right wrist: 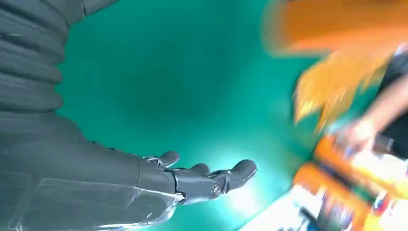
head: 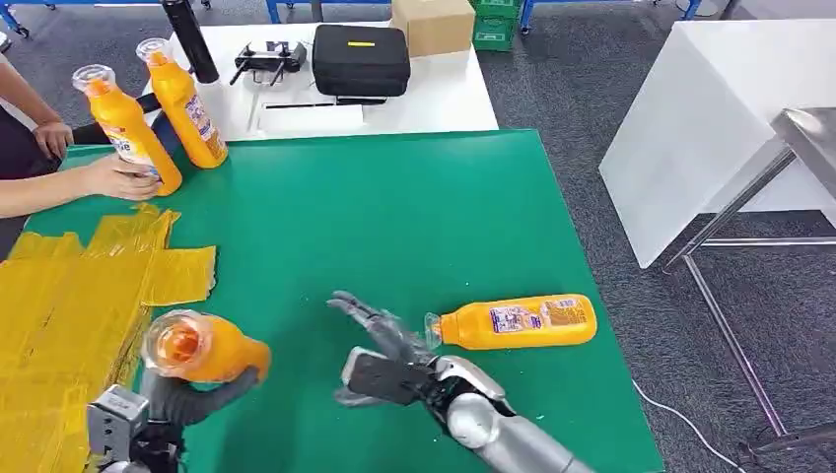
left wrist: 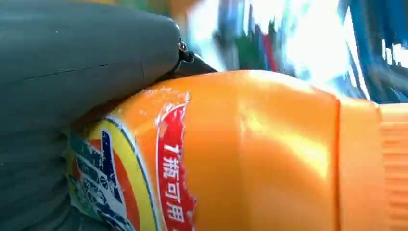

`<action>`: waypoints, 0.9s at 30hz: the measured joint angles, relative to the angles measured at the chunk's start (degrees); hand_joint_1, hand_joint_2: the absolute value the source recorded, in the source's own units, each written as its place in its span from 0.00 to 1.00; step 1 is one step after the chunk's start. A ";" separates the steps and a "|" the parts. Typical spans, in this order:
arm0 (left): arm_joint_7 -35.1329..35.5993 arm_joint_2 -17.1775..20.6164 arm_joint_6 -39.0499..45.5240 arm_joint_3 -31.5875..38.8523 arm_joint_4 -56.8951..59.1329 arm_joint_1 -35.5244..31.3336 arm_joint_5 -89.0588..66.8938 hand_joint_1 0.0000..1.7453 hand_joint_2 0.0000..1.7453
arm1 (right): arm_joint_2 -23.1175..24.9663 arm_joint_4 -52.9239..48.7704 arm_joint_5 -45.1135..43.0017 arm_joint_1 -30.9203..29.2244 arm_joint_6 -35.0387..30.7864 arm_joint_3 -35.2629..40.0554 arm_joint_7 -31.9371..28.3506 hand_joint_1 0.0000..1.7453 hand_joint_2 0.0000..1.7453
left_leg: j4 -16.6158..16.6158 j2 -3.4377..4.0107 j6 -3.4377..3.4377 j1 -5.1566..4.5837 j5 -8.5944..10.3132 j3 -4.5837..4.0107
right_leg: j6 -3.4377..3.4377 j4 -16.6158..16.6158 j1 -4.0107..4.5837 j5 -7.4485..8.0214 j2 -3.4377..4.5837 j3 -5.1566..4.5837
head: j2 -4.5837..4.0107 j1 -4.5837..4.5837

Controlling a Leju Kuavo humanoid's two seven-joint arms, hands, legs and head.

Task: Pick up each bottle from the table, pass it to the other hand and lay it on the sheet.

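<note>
The left hand [head: 187, 399] is wrapped around an orange bottle [head: 202, 347], fingers curled under its body, cap end tipped up toward the camera — in the left wrist view the label [left wrist: 144, 183] sits hard against the thumb [left wrist: 86, 62], so the grasp looks firm. It holds the bottle just off the edge of the yellow sheet [head: 79, 296], which lies at about nine o'clock from it; from that spot the bottle looks ready to be laid down.

The right hand [head: 380, 350] holds nothing, its fingers [right wrist: 211, 178] spread apart over the green mat [head: 394, 207]. At about two o'clock from it, close by, a second orange bottle [head: 518, 321] lies on its side — probably the next one to pick, being nearest that hand.

Further out, at roughly eleven o'clock on the mat, two more bottles [head: 182, 103] stand upright; a person's hand [head: 118, 177] steadies one of them. Beyond the mat sits a black case [head: 360, 59] on a white table [head: 434, 99].
</note>
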 measured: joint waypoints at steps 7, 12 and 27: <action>1.55 0.11 18.46 14.74 -2.64 4.51 -30.04 1.00 1.00 | -11.45 -12.30 2.93 9.04 1.99 -12.26 -3.54 0.00 1.00 | 0.00 0.01 0.02 -0.14 -0.03 -0.13 | 0.03 -0.02 -0.14 -0.02 0.00 -0.13 | 0.00 0.02; 1.92 0.09 18.82 18.18 -2.64 5.19 -31.62 1.00 1.00 | -14.31 -16.34 3.25 11.13 2.32 -15.29 -3.61 0.00 1.00 | -0.01 0.01 0.03 -0.14 -0.02 -0.12 | 0.03 -0.03 -0.14 -0.02 0.00 -0.13 | 0.00 0.02; 14.77 2.77 16.07 21.34 4.21 3.85 -51.56 1.00 1.00 | -20.51 -20.34 6.33 13.15 3.41 -18.26 -1.45 0.00 1.00 | -0.01 -0.02 0.11 -0.29 0.05 -0.11 | 0.04 -0.01 -0.20 -0.01 -0.02 -0.12 | 0.00 0.00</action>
